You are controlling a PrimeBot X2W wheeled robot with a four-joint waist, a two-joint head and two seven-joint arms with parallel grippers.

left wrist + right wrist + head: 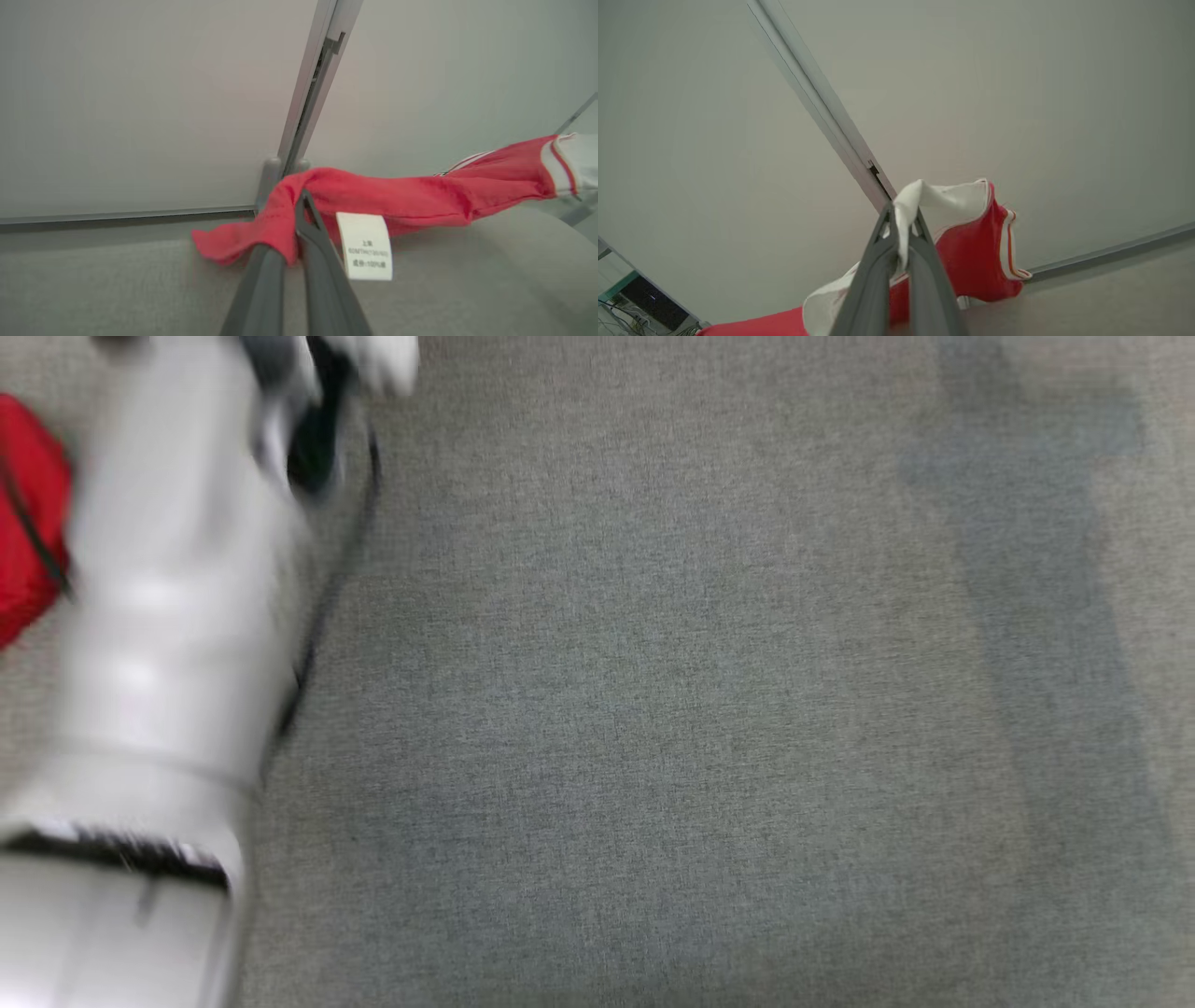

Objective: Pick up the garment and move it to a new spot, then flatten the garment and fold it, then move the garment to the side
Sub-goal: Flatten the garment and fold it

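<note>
The grey table top (700, 709) takes up most of the head view. It is one wide, flat stretch with nothing lying on it, so there looks to be plenty of room for laying the cloth out. Pale wall panels (140, 93) stand behind it in the wrist views. They are joined by a metal post (303, 93), and a rail runs along their foot where they meet the table. That is the one hard edge to stay away from.

A pale, blurred forearm (177, 597) crosses the left side of the head view, with a dark cable (327, 597) trailing beside it.

The red garment (420, 196) is off the table and stretched in a loose band between the two arms. A corner of it also shows at the far left of the head view. Whether its hanging end brushes the table cannot be told.

The left gripper (292, 224) has its jaws closed on a red fold. The right gripper (902, 217) has its jaws closed on the white-trimmed part. A white care label (364, 245) dangles just beside the left fingers.

This looks like the first step, with the garment picked up and being carried to a new spot. The next move likely calls for bringing it over the open table top, well away from the wall rail. It should then be lowered with both arms held apart so that it lands spread rather than bunched.
</note>
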